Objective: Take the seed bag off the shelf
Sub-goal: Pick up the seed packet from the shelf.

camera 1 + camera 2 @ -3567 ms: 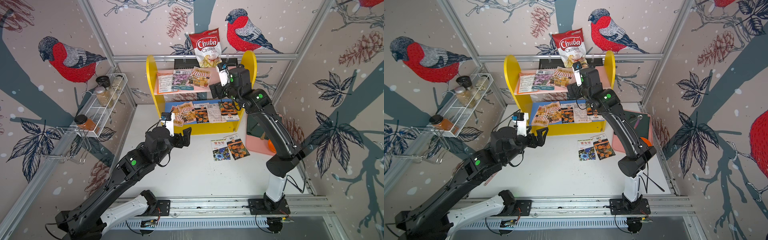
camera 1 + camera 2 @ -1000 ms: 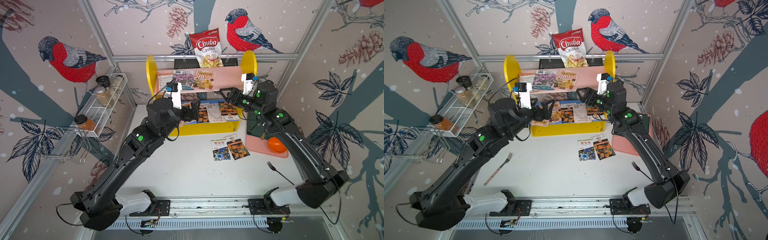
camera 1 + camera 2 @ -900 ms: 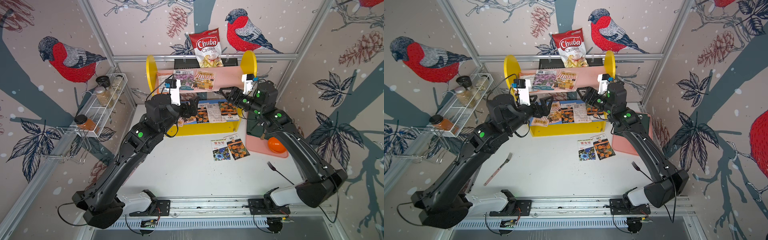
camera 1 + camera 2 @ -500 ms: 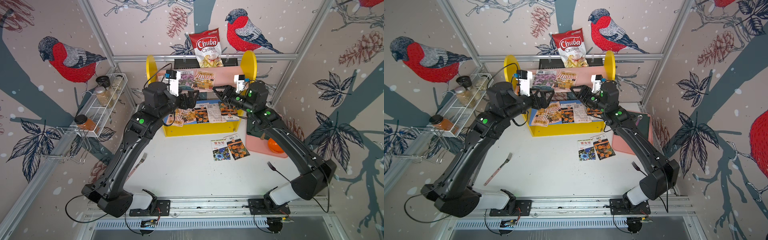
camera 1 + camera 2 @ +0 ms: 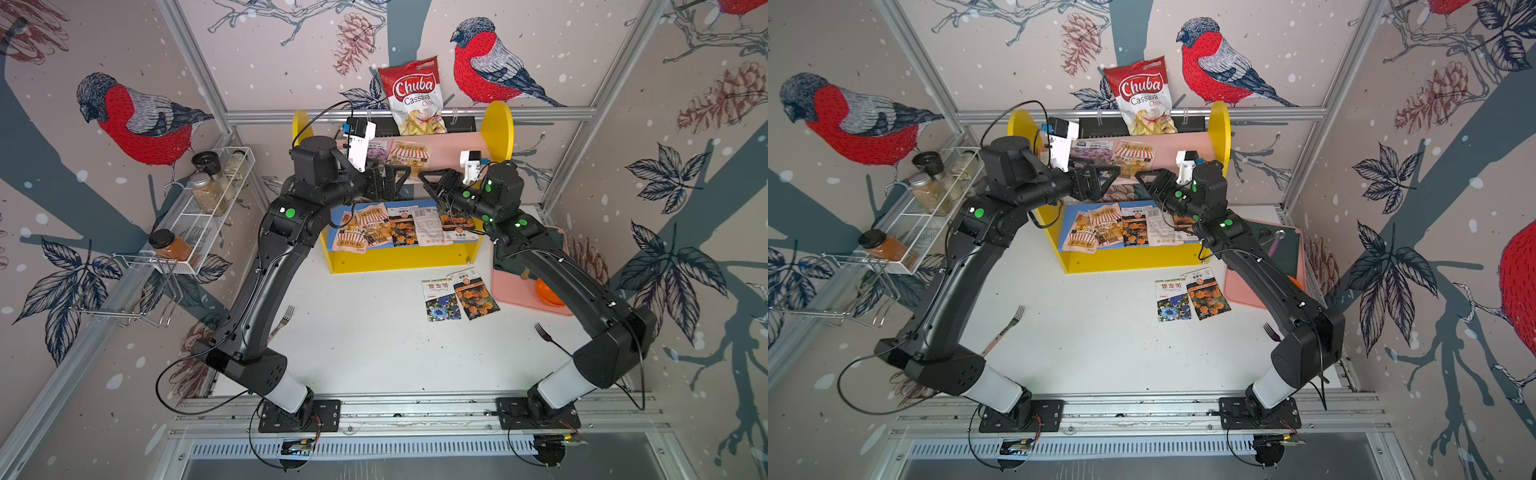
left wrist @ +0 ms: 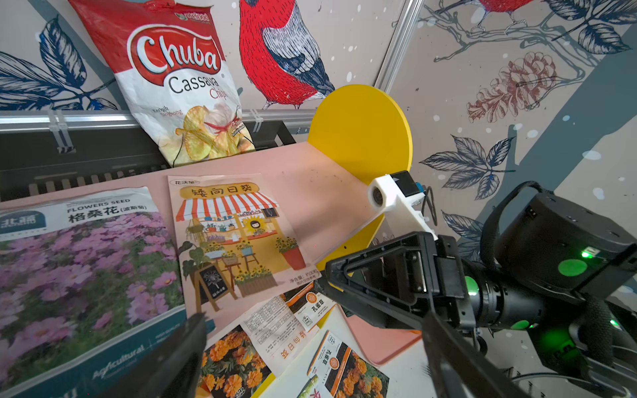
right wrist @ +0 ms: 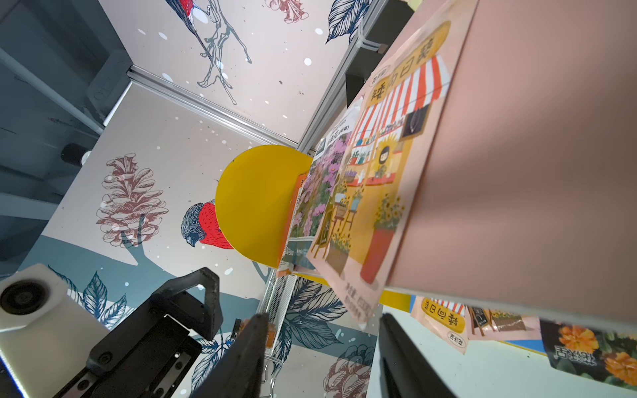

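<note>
The shelf [image 5: 498, 124] has yellow side panels, a pink upper board [image 6: 320, 193] and a blue lower board. A seed bag [image 5: 409, 156] with a striped shop picture lies on the pink board, and its near corner [image 7: 358, 306] overhangs the front edge. My right gripper [image 7: 324, 330] is open at that edge, with the overhanging corner hanging between its fingertips, untouched. My left gripper [image 6: 320, 344] faces it from the other side, wide open and empty. In both top views the two grippers [image 5: 1100, 178] [image 5: 1148, 180] nearly meet below the bag [image 5: 1133, 156].
A purple-flower bag [image 6: 86, 268] lies beside the shop bag. Several seed bags [image 5: 399, 226] cover the blue board and two [image 5: 459, 293] lie on the table. A chips bag [image 5: 413, 95] hangs behind. Wire rack [image 5: 216, 195] left, pink tray [image 5: 519, 291] right, forks [image 5: 284, 318] [image 5: 548, 336].
My left gripper rose from the lower board's height to the pink board's front edge and the grippers came closer together. The right jaws narrowed; the left jaws opened slightly wider.
</note>
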Motion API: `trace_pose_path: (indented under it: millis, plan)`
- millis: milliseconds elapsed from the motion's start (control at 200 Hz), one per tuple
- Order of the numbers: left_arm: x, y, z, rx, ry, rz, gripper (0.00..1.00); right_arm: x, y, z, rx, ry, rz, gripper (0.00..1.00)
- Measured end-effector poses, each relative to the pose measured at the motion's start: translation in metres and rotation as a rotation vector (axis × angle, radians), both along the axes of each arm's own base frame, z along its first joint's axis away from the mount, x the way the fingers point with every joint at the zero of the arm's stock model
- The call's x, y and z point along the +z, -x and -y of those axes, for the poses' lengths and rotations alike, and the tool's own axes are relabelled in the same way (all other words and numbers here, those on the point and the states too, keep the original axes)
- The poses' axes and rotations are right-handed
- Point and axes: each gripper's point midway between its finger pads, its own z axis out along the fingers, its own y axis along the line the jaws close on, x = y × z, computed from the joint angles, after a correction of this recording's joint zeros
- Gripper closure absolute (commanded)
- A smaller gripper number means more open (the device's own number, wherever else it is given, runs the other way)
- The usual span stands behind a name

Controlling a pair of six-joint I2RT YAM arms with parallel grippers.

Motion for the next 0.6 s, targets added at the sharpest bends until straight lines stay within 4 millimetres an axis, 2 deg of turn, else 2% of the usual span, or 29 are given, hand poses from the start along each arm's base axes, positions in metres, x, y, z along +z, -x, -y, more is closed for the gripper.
trace_pose_path:
  millis: [495,600]
  plan:
    - [-0.019,-0.002,-0.003,-0.042,-0.092,-0.055,0.04,-0.005,-0.013,0.001,-0.006,-0.039,-0.031,0.52]
    - [-0.022,-0.002,-0.004,-0.043,-0.102,-0.063,0.04,-0.004,-0.013,-0.001,0.005,-0.046,-0.028,0.56]
